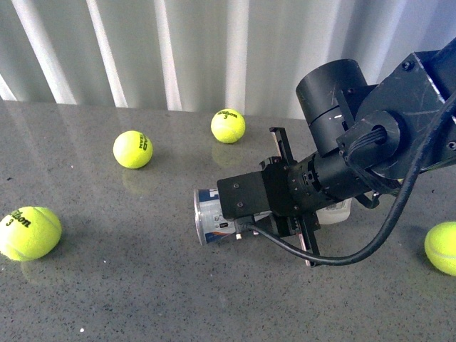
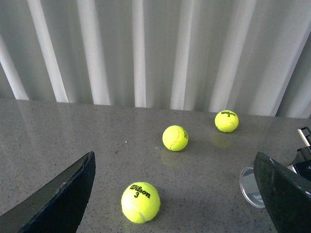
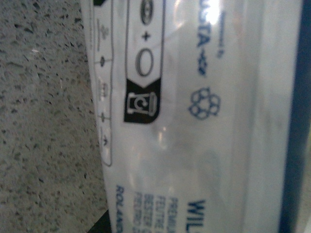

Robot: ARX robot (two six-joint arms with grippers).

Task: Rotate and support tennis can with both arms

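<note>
The tennis can (image 1: 211, 216) lies on its side on the grey table (image 1: 128, 292), its silvery rim facing left. My right gripper (image 1: 293, 202) comes in from the right and is shut on the can's middle, its black arm covering most of the tube. In the right wrist view the can's white label with blue print (image 3: 194, 121) fills the frame at very close range. My left gripper (image 2: 175, 208) is open with nothing between its fingers (image 2: 63, 199). The can's round end (image 2: 250, 187) shows just inside its other finger. The left arm is out of the front view.
Yellow tennis balls lie loose on the table: one at the left (image 1: 28, 232), two behind the can (image 1: 132, 149) (image 1: 228, 125), one at the right edge (image 1: 443, 247). A ball (image 2: 140, 202) sits beyond the left gripper's open fingers. White vertical blinds (image 1: 171, 50) back the table.
</note>
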